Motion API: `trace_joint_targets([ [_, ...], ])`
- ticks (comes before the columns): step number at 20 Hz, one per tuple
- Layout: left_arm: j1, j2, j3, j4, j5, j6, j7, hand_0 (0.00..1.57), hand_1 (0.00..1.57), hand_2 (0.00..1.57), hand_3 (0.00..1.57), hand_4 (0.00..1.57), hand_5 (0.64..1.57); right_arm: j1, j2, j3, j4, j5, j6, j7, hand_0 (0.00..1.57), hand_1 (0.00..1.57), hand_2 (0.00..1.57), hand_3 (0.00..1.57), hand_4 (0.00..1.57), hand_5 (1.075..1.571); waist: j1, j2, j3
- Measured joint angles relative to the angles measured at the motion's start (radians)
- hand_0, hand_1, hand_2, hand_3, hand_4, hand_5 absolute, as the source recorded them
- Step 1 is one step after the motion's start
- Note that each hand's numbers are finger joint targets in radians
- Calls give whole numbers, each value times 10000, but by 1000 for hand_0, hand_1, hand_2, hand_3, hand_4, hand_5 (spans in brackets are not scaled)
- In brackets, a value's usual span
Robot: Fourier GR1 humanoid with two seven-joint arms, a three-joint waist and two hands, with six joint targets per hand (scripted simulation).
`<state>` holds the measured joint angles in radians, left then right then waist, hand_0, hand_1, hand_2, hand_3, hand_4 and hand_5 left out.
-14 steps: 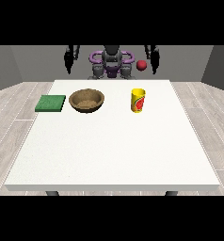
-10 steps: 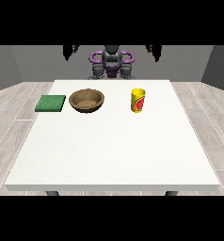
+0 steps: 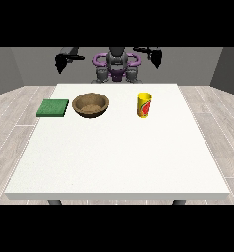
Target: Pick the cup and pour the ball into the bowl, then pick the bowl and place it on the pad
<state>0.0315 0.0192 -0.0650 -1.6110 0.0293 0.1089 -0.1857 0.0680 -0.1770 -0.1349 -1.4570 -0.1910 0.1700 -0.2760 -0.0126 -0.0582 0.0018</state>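
Note:
A yellow cup (image 3: 144,105) with a red mark stands upright on the white table (image 3: 119,157), right of centre near the far edge. Its inside does not show, and no ball is in view. A brown wooden bowl (image 3: 90,105) sits to the cup's left. A flat green pad (image 3: 53,108) lies further left, by the table's left side. Both black hands are raised behind the far edge, well away from these things. The hand at the view's left (image 3: 61,63) hangs above the far left corner. The hand at the view's right (image 3: 156,57) is beyond the cup.
The robot's grey and purple torso (image 3: 117,68) stands behind the middle of the far edge. Grey wood floor surrounds the table. The near half of the tabletop carries nothing.
Both hands have turned sideways, on either side of the torso. A small red ball seen by the hand at the view's right in the earliest frame no longer shows.

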Motion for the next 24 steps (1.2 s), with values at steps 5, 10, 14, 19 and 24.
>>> trace_joint_targets([
  [5,-702,-37,347,785,-6,28,-826,0,0,0,0,0,1459,-514,-74,-286,953,-75,513,-903,0,0,0,0,0,1560,-15,679,-11],
  [10,-1976,172,929,2043,-34,75,-1645,0,0,0,0,0,1451,-1391,-221,-537,1711,-83,738,-1562,0,0,0,0,0,1555,-204,1581,-16],
  [14,-3058,303,1382,2978,-11,209,-2090,0,0,0,0,0,1460,-2082,-339,-685,2417,-24,874,-2096,0,0,0,0,0,1549,-332,2252,-16],
  [19,-4200,786,2182,4266,223,137,-3043,0,0,0,0,0,1428,-2643,-312,-711,3033,107,1082,-3070,0,0,0,0,0,1547,-575,3305,-18],
  [24,-5033,1286,2788,5686,463,-144,-3890,0,0,0,0,0,1412,-3219,-456,-820,3554,106,1274,-3513,0,0,0,0,0,1547,-698,3860,-20],
])
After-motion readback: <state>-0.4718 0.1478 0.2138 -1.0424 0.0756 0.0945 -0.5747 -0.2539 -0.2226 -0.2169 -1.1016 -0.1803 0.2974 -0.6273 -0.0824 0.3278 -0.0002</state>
